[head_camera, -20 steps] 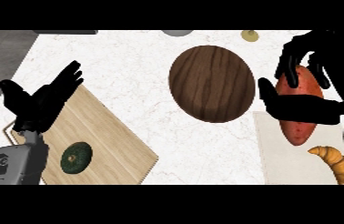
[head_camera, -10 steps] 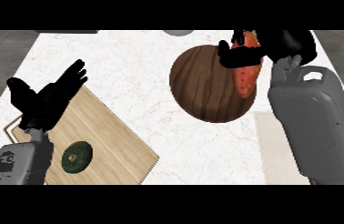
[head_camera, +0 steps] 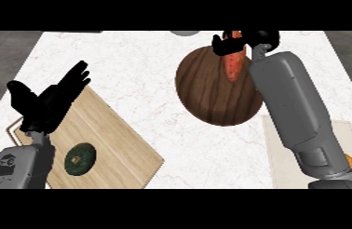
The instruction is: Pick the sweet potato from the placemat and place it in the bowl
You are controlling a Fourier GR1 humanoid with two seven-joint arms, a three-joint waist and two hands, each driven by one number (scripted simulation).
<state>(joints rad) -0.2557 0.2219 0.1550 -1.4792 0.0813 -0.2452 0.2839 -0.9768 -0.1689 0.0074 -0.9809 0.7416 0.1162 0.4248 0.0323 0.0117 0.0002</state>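
Observation:
The orange sweet potato (head_camera: 233,65) hangs upright over the far right part of the dark wooden bowl (head_camera: 206,90). My right hand (head_camera: 247,41) is shut on its upper end, fingers curled round it, and the grey forearm reaches up along the bowl's right side. Only a strip of the pale placemat (head_camera: 275,149) shows at the right, mostly hidden behind that forearm. My left hand (head_camera: 51,100) rests open at the left, fingers up, above the far corner of the cutting board.
A light wooden cutting board (head_camera: 103,139) lies at the lower left with a dark green round object (head_camera: 80,158) on it. A grey round thing (head_camera: 184,32) pokes in at the far edge. White marble counter (head_camera: 138,70) spreads between board and bowl.
My right hand has carried the sweet potato from the placemat up and leftward over the bowl's far right part. The view has shifted a little. The left hand stays open.

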